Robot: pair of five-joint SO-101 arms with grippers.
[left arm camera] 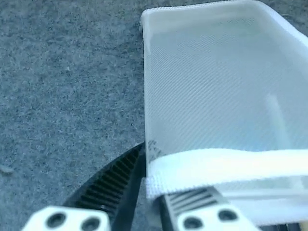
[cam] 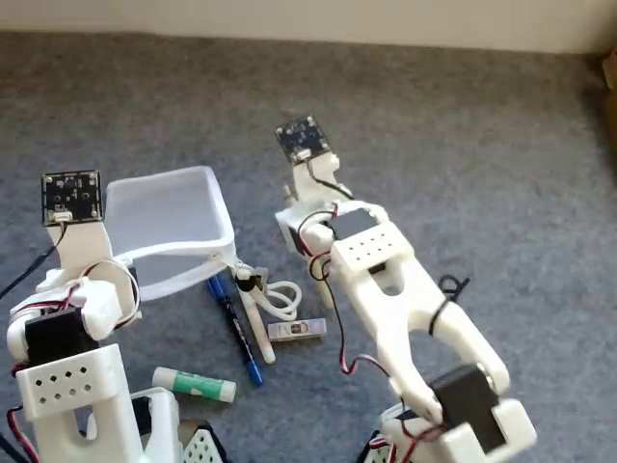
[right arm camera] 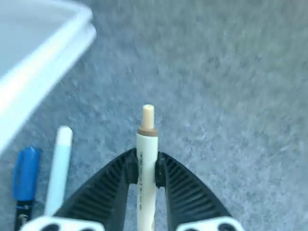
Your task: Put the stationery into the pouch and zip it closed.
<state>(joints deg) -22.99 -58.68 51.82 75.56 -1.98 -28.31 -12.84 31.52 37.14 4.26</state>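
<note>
The white mesh pouch (cam: pixel 169 227) lies on the grey carpet with its mouth toward the pens. My left gripper (left arm camera: pixel 144 190) is shut on the near corner of the pouch's (left arm camera: pixel 216 86) zip band. My right gripper (right arm camera: pixel 147 161) is shut on a cream pen (right arm camera: pixel 147 139) with a tan tip, held just above the carpet beside the pouch's edge (right arm camera: pixel 38 62). A blue pen (cam: pixel 236 328) and a white pen (cam: pixel 255 323) lie side by side by the pouch mouth. A small eraser (cam: pixel 297 330) and a green-and-white glue stick (cam: pixel 193 384) lie nearer the front.
A white cord loop (cam: pixel 281 297) hangs off the pouch's corner near the pens. The blue pen (right arm camera: pixel 25 168) and white pen (right arm camera: pixel 60 163) lie close beside my right gripper. Open grey carpet (cam: pixel 482 145) stretches to the right and back.
</note>
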